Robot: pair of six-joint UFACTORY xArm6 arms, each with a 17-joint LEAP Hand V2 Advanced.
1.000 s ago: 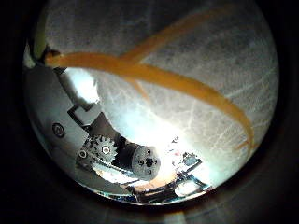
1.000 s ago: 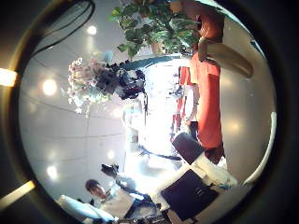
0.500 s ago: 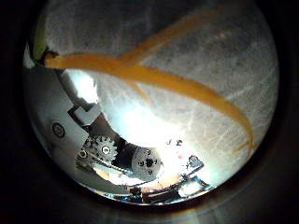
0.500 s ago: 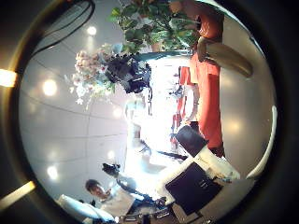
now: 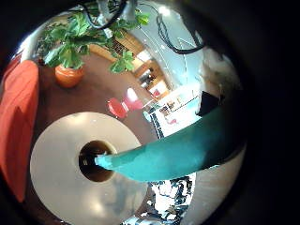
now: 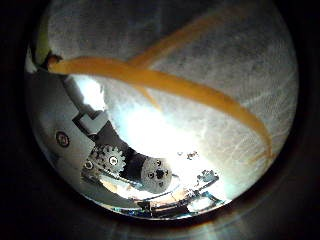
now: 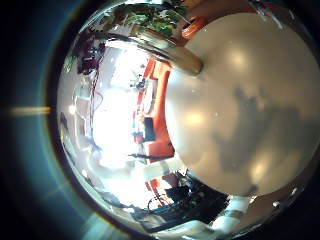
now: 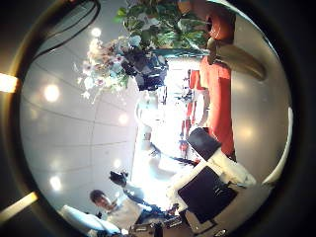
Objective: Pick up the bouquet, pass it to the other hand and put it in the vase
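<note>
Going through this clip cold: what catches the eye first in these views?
The bouquet, pale blossoms on a teal wrapped stem, held up by the left hand. In that hand's little finger side palm view the stem's end sits over the dark mouth of the vase on the round table.

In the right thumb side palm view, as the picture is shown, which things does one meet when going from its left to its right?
bouquet → left hand, curled round its stems → cushioned seat
</note>
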